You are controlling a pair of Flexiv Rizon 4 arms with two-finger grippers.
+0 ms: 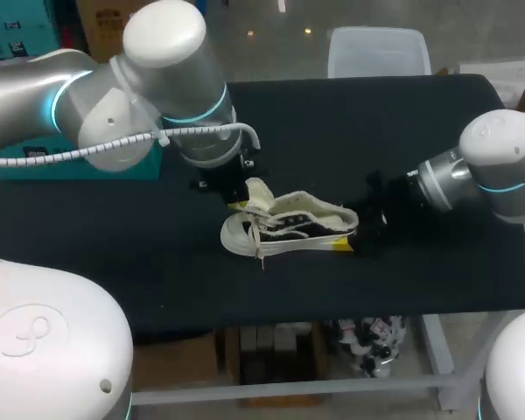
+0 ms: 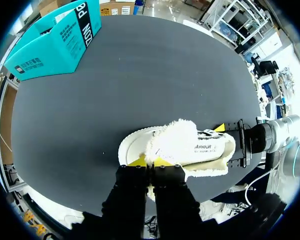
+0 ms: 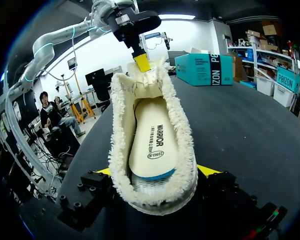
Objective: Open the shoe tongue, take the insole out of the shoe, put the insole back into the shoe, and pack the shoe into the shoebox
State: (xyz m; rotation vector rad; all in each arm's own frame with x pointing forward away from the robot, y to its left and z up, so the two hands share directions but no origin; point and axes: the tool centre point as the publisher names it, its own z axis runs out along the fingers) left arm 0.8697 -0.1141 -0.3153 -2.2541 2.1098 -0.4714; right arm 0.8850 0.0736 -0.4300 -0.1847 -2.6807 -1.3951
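Head view: right gripper (image 1: 350, 233) grips shoe (image 1: 289, 231) heel; left gripper (image 1: 242, 201) pinches tongue (image 1: 261, 194)

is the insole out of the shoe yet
No, the insole lies flat inside the shoe, with the fleecy lining all around it.

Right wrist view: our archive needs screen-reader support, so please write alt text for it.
A fleece-lined shoe fills the view, its heel clamped in the right gripper and its insole lying inside. At the far end the left gripper pinches the raised tongue; a teal shoebox sits on the black table beyond.
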